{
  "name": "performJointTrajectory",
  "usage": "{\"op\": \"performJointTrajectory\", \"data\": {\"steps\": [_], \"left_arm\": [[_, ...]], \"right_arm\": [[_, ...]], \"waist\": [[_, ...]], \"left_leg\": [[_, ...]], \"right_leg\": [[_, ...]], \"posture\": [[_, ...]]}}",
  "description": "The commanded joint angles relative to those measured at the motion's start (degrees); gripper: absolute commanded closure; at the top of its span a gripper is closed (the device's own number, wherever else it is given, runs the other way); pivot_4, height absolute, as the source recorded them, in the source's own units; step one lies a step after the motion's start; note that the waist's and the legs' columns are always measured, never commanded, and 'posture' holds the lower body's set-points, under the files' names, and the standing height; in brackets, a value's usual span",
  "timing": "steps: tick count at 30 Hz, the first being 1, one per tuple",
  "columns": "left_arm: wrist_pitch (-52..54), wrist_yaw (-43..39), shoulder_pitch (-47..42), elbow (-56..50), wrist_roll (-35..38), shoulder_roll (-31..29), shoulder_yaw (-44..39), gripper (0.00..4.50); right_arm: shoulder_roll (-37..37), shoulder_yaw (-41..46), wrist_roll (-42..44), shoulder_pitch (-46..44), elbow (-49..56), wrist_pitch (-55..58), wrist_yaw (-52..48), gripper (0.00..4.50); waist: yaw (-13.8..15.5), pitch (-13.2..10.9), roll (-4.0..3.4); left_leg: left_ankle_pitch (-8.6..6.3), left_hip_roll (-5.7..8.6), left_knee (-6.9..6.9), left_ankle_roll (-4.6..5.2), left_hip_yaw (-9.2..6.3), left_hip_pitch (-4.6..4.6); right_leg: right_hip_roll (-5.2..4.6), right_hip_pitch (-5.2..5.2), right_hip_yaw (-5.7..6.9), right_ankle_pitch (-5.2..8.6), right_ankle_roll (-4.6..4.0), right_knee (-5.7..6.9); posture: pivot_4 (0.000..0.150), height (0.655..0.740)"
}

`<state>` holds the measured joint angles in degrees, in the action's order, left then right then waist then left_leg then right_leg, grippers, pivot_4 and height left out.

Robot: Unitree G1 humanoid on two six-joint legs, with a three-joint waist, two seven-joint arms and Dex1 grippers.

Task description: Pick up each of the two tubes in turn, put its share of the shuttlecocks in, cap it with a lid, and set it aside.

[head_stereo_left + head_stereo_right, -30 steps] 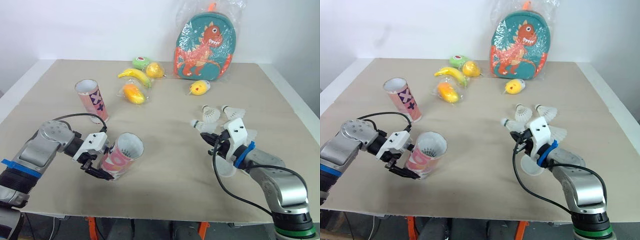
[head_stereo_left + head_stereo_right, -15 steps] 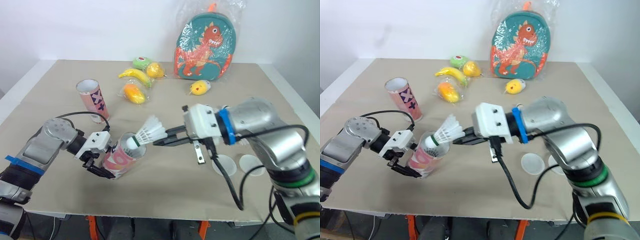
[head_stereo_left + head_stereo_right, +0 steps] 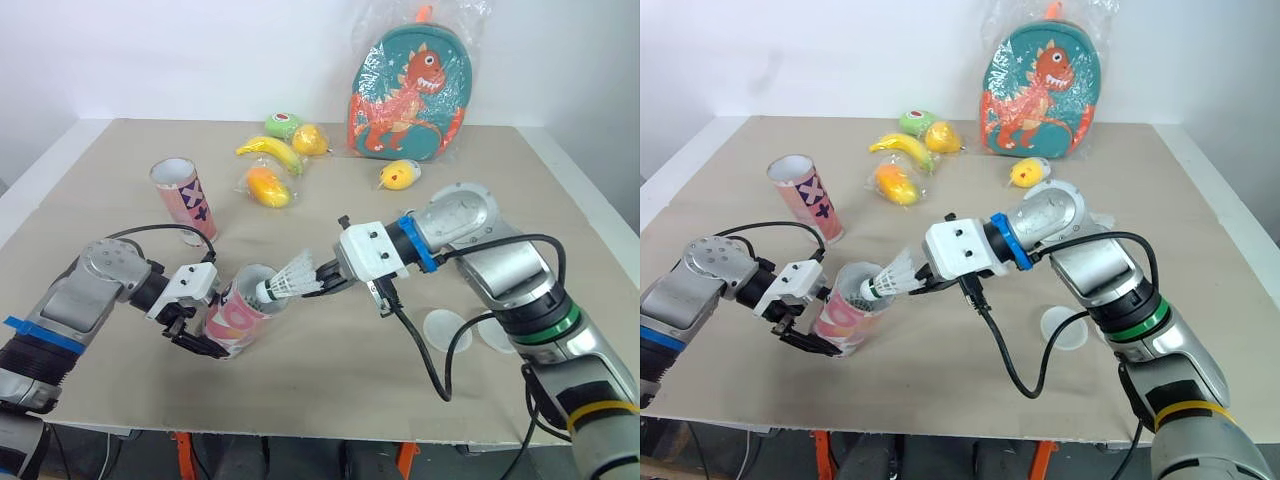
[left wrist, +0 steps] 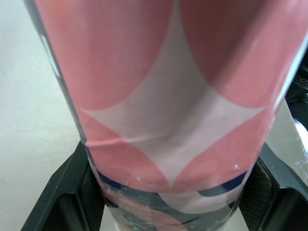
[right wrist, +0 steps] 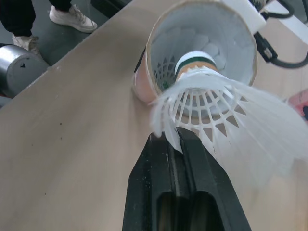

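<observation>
My left gripper (image 3: 193,322) is shut on a pink patterned tube (image 3: 238,314), held tilted with its open mouth facing right; its black fingers (image 4: 71,195) clamp the tube's lower part (image 4: 168,120). The right gripper (image 3: 326,280) is shut on the feather skirt of a white shuttlecock (image 3: 291,280), whose cork tip sits at the tube's mouth (image 5: 202,43). The right wrist view looks past the feathers (image 5: 221,115) into the tube, where white feathers show inside. A second pink tube (image 3: 183,198) stands upright at the far left. Two clear lids (image 3: 446,327) (image 3: 498,335) lie under the right arm.
A dinosaur backpack (image 3: 410,95) in plastic stands at the back. In front of it lie a banana (image 3: 268,151), an orange toy fruit (image 3: 267,187), a green one (image 3: 283,124) and two yellow ones (image 3: 310,139) (image 3: 399,176). Cables hang from both wrists.
One second ago the right gripper was at the shuttlecocks on the right. It swung left with one shuttlecock and has now lowered it, bringing the cork to the tube's mouth. The left gripper kept its hold.
</observation>
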<state>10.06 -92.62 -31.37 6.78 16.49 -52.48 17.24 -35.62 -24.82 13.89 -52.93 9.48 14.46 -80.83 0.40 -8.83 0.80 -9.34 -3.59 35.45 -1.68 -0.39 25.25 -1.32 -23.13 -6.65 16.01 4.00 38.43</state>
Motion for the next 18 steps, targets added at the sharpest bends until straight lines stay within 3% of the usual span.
{"op": "performJointTrajectory", "data": {"steps": [1,5,13,18], "left_arm": [[-0.21,0.12,0.39,0.43,-1.6,1.06,1.69,1.44],[-0.63,0.12,-0.11,0.77,-1.53,1.33,2.25,1.44],[0.04,0.12,-2.51,0.38,0.09,1.44,3.34,1.44],[-0.14,0.12,-5.73,1.84,0.76,1.83,5.03,1.44]], "right_arm": [[0.88,1.78,3.05,-1.91,1.17,2.1,-1.68,3.07],[2.66,6.7,9.63,-2.28,1.43,7.73,-0.53,1.39],[2.53,15.18,18.55,-1.54,2.59,15.56,2.84,1.39],[1.34,15.65,17.57,0.3,2.98,15.65,4.59,1.39]], "waist": [[0.01,0.0,0.0],[0.04,0.0,0.0],[0.06,0.0,0.01],[0.03,-0.03,0.05]], "left_leg": [[0.0,0.0,0.0,0.0,0.0,0.0],[0.0,0.01,0.01,0.0,-0.01,0.0],[0.01,0.02,0.07,-0.01,-0.03,0.0],[0.0,0.02,0.05,-0.01,-0.03,0.08]], "right_leg": [[0.0,0.0,0.0,0.0,0.0,0.0],[-0.02,0.02,0.0,-0.01,-0.02,0.0],[-0.04,0.03,0.0,-0.03,-0.02,0.0],[0.0,0.01,0.0,-0.03,-0.02,0.0]], "posture": [[0.15,0.7347],[0.15,0.7347],[0.15,0.7347],[0.15,0.7347]]}}
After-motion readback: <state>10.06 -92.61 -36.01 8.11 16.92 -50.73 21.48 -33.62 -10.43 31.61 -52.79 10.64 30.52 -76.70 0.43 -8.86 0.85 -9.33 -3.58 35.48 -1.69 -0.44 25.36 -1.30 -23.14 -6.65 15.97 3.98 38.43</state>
